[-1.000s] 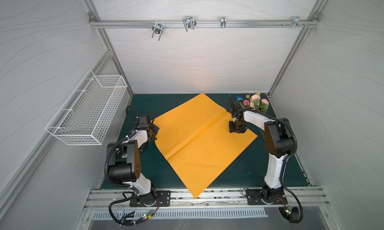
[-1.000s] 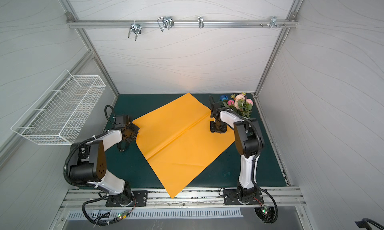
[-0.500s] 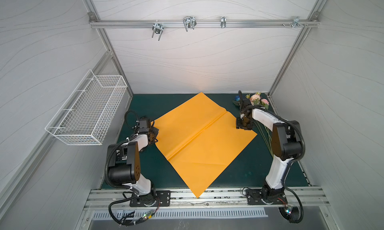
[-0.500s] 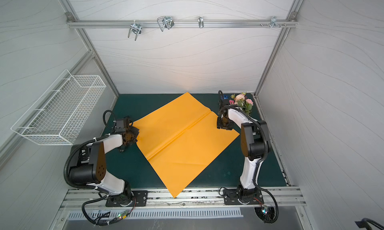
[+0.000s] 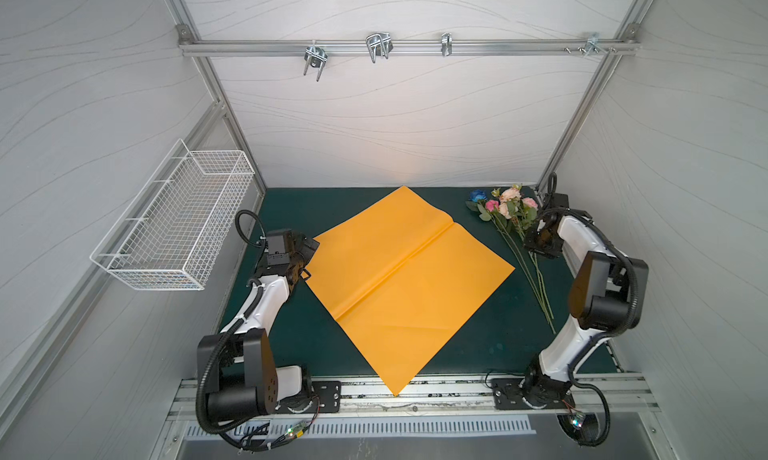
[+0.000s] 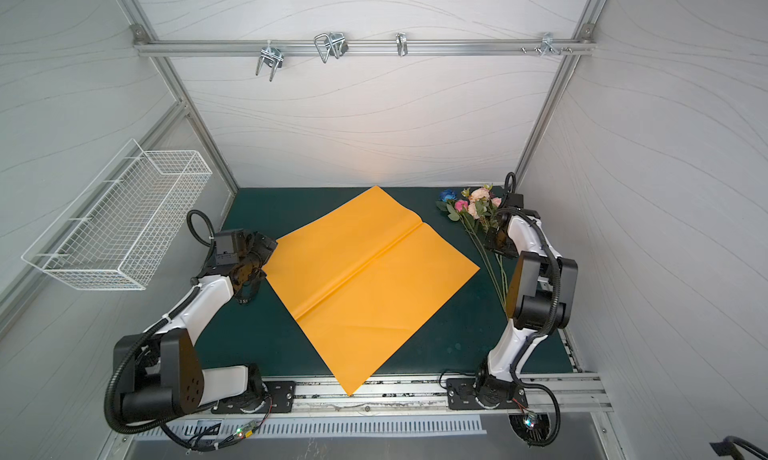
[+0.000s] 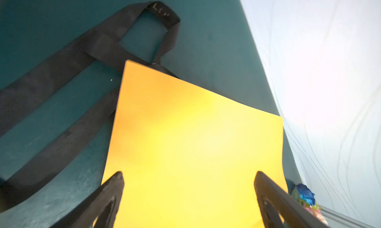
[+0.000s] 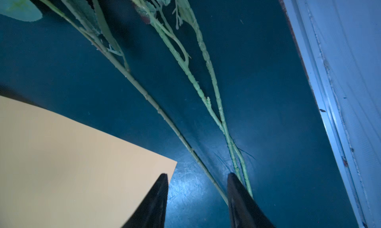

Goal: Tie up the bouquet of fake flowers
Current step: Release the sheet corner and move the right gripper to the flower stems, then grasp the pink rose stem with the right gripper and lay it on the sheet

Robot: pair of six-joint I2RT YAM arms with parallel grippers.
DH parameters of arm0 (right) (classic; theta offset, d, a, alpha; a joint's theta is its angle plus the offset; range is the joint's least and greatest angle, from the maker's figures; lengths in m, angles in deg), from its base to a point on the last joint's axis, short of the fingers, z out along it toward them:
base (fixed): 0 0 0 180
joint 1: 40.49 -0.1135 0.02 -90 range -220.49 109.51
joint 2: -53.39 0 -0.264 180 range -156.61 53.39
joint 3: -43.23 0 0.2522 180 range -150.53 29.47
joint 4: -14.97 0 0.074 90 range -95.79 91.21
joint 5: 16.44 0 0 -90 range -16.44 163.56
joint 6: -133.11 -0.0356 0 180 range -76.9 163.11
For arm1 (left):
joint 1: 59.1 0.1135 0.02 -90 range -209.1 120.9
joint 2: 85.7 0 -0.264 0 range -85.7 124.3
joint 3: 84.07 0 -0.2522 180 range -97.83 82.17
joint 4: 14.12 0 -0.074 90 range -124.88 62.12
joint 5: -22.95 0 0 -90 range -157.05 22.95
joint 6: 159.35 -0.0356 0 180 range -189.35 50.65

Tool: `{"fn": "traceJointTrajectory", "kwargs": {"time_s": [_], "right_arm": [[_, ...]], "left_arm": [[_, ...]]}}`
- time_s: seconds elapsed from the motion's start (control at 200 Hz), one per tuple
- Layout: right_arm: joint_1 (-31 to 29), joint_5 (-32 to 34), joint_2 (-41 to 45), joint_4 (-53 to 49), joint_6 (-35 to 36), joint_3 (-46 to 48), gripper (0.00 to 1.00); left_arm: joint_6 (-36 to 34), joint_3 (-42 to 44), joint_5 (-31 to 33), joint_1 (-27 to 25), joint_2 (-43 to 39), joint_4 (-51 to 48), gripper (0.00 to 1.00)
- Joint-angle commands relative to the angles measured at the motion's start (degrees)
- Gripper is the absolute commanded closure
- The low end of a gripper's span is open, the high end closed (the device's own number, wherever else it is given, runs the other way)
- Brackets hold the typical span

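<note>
Top view, bouquet lying lengthwise, blossoms rearward

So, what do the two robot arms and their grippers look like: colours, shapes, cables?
The left arm and the right arm have smooth white links joined by rounded black joint housings. A black ribbed cable hose loops along each arm, and each stands on a black base plate. The left gripper and the right gripper have black fingers that taper to points. No markings are legible.

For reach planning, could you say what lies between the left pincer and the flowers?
The orange paper lies between left pincer and flowers, in both top views.
</note>
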Motion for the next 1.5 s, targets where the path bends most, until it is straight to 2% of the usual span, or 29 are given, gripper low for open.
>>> {"fn": "traceJointTrajectory", "kwargs": {"time_s": [0.0,0.215,0.335,0.49,0.585,0.67,0.735,0.815,0.995,1.065,1.186,1.346,1.496], "right_arm": [[-1.10,-3.17,-3.43,0.74,3.97,-2.31,0.58],[-1.55,-3.62,-8.50,1.83,6.15,-6.00,0.60],[-1.60,-3.63,-11.85,1.29,6.53,-7.88,0.61],[-1.54,-3.76,-14.80,1.39,6.87,-8.59,0.62],[-1.64,-4.39,-16.31,1.32,6.98,-9.27,0.71],[-2.11,-4.20,-16.52,0.61,7.30,-10.22,0.82],[-2.85,-2.54,-15.40,0.08,7.68,-10.62,0.93],[-4.02,-0.04,-13.27,-1.07,8.10,-11.59,1.00],[-7.54,4.36,-7.27,-4.52,8.07,-14.32,1.00],[-9.31,3.47,-4.70,-5.37,7.27,-14.52,1.00],[-13.52,-1.20,-1.30,-5.57,3.01,-13.98,1.00],[-21.86,-14.62,0.16,0.32,-9.32,-12.19,1.00],[-31.65,-16.19,-5.27,5.24,-17.58,-16.69,1.00]], "left_arm": [[-3.49,-1.91,-1.74,-0.12,-3.01,-3.73,0.01],[-7.32,-1.33,-4.98,-1.45,-7.67,-6.55,0.01],[-7.75,-1.68,-7.90,-2.14,-8.13,-6.10,0.01],[-7.39,-1.38,-8.47,-3.00,-8.71,-5.60,0.01],[-7.04,-1.56,-8.66,-3.04,-8.95,-5.46,0.01],[-7.04,-1.56,-8.71,-3.11,-8.99,-5.46,0.01],[-7.06,-1.53,-8.84,-3.13,-9.10,-5.46,0.01],[-7.17,-1.54,-8.93,-3.11,-9.08,-5.46,0.01],[-7.45,-1.26,-8.80,-3.46,-8.72,-5.50,0.01],[-7.02,-0.92,-8.78,-3.57,-8.62,-5.50,0.01],[-6.90,-0.89,-8.53,-3.98,-8.05,-5.45,0.01],[-7.65,-1.83,-7.83,-5.19,-6.58,-5.86,0.01],[-9.00,-2.64,-8.36,-6.47,-4.16,-6.07,0.01]]}}
